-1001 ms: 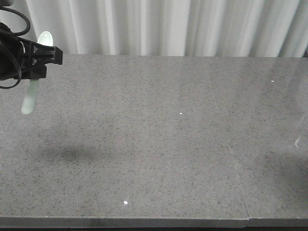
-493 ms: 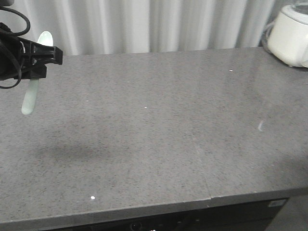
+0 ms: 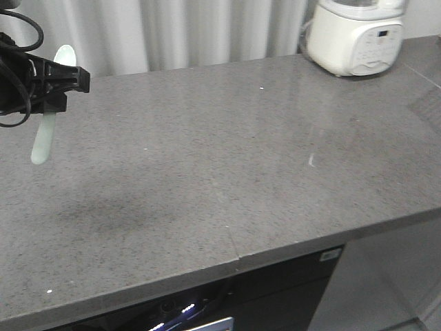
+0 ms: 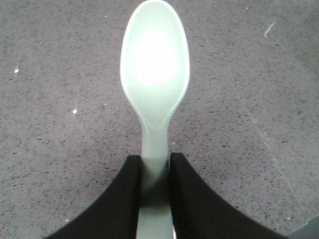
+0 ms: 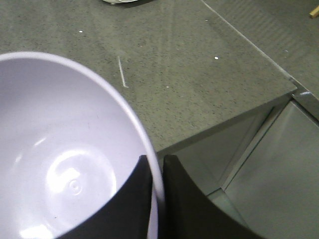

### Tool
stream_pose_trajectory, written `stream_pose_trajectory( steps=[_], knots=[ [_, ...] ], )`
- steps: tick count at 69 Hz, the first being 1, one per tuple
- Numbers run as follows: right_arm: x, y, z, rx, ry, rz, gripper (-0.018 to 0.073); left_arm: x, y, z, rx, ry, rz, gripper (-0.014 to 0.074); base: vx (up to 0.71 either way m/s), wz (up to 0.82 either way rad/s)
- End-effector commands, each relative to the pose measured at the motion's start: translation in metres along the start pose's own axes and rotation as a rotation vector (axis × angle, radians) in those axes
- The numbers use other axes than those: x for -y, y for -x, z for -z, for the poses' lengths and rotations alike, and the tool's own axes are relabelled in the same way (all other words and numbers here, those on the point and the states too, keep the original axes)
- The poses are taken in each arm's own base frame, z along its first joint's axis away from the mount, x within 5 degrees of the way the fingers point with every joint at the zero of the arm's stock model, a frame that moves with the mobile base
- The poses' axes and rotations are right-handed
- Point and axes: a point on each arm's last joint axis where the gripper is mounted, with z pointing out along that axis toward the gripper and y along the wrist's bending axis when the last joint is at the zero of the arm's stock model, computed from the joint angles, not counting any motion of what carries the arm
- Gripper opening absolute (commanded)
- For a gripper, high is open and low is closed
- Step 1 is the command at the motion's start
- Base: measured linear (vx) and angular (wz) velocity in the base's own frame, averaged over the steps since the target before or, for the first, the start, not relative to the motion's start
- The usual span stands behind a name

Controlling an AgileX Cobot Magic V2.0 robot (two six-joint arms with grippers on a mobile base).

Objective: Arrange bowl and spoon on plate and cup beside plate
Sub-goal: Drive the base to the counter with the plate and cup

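Left hand [image 4: 155, 164] pinches the spoon [image 4: 154, 74] by its handle, right hand [image 5: 157, 164] grips the bowl [image 5: 60, 149] rim, both aloft, apparently for carrying.

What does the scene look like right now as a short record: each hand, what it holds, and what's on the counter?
left hand: shut on the handle of the spoon, held in the air above the counter
right hand: shut on the rim of the bowl, one finger inside, one outside
bowl contents: empty
counter: grey speckled stone
other item: white appliance at the far right of the counter
plate, cup: not in view
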Motion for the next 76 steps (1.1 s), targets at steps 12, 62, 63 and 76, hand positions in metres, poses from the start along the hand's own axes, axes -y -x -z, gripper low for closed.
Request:
stream_pose_trajectory(
  steps=[12, 62, 63, 76],
  knots=[
    [0.0005, 0.0126, 0.0078, 0.099, -0.010, 0.005, -0.0006, 0.0015, 0.0078, 0.0194, 0.103, -0.033, 0.001, -0.0006, -0.06, -0.35],
    [0.0005, 0.0126, 0.0078, 0.099, -0.010, 0.005, -0.0006, 0.0015, 0.0078, 0.0194, 0.103, -0.033, 0.001, -0.0006, -0.05, -0.38],
    [0.0005, 0.0126, 0.0078, 0.099, -0.010, 0.005, -0.0006, 0.0015, 0.0078, 0.0194, 0.103, -0.033, 0.001, -0.0006, -0.02, -0.39],
    [0.0005, 0.0126, 0.0078, 0.099, -0.010, 0.005, -0.0006, 0.0015, 0.0078, 0.0194, 0.103, -0.033, 0.001, -0.0006, 0.00, -0.39]
  ],
)
